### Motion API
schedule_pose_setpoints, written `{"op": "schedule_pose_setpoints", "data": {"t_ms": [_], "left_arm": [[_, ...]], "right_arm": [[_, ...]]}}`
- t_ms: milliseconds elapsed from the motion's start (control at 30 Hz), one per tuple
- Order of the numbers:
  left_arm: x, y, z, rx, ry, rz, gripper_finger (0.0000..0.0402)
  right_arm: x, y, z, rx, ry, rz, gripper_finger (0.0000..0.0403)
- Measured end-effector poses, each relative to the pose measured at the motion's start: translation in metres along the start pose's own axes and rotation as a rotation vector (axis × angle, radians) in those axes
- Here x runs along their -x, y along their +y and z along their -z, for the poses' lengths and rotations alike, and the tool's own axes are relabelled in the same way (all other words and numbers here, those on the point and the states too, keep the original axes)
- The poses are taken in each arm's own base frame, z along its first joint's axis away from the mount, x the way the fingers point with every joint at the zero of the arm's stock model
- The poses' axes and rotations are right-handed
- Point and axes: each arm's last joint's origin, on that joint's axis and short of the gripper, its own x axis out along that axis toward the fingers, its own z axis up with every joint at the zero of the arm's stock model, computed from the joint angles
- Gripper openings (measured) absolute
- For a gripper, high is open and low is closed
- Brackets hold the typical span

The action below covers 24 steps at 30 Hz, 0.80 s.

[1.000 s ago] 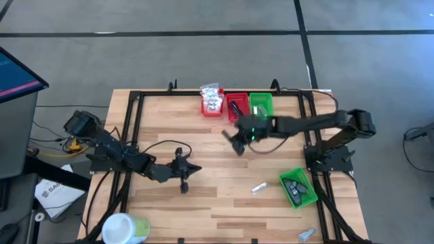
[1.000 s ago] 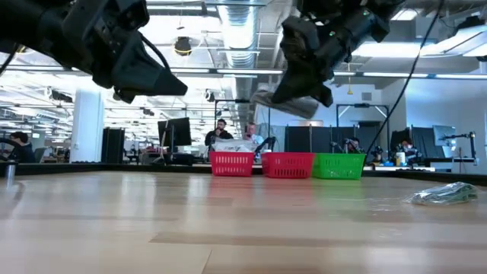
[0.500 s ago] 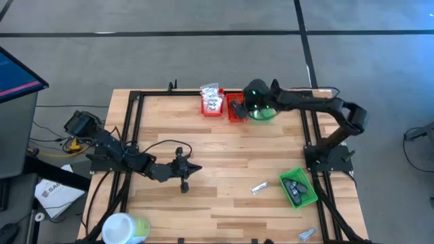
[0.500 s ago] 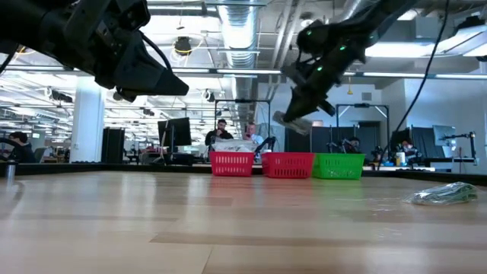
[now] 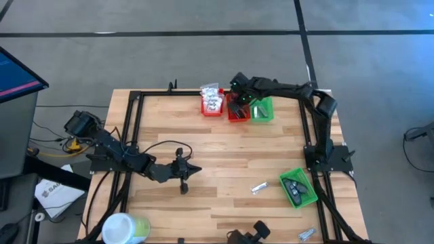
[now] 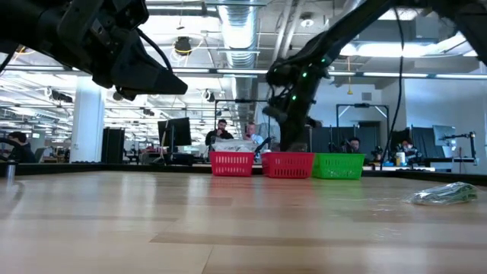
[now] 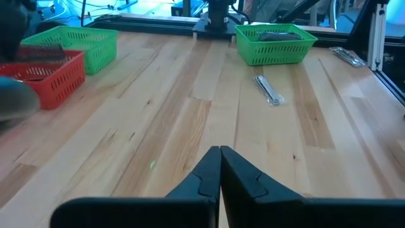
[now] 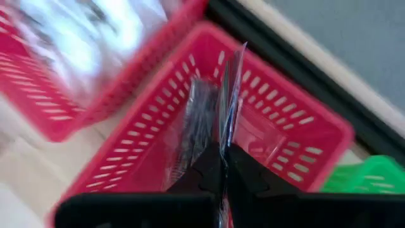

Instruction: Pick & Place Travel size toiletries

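Pale butcher-block planks make up the bench [image 5: 217, 176], framed by black rails. Right fingers [image 8: 209, 171] are pinched tight on a thin clear-plastic packet with dark contents [image 8: 221, 107], which stands edge-up between them directly over the middle red mesh plastic bin [image 5: 236, 112] at the far edge. That bin sits between another red bin [image 5: 211, 105] heaped with white crinkly packets and a green mesh bin [image 5: 262, 108]. To finish well, I would lower the packet inside the red walls before letting go, so it cannot catch a rim or slide next door. Left fingers [image 7: 220, 174] are pressed together on nothing, waiting low over bare wood. A silvery sachet [image 5: 259, 187] lies near the nearer green bin [image 5: 299, 188].
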Motion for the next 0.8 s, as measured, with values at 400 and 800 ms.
{"op": "schedule_pose_setpoints", "data": {"t_ms": [400,800], "left_arm": [[0.0,0.0,0.0,-0.003,0.0,0.001,0.0001],[0.0,0.0,0.0,-0.003,0.0,-0.001,0.0001]], "right_arm": [[-0.037,0.003,0.002,0.002,0.08,0.049,0.0005],[-0.02,0.006,-0.002,0.03,0.047,0.037,0.0134]]}}
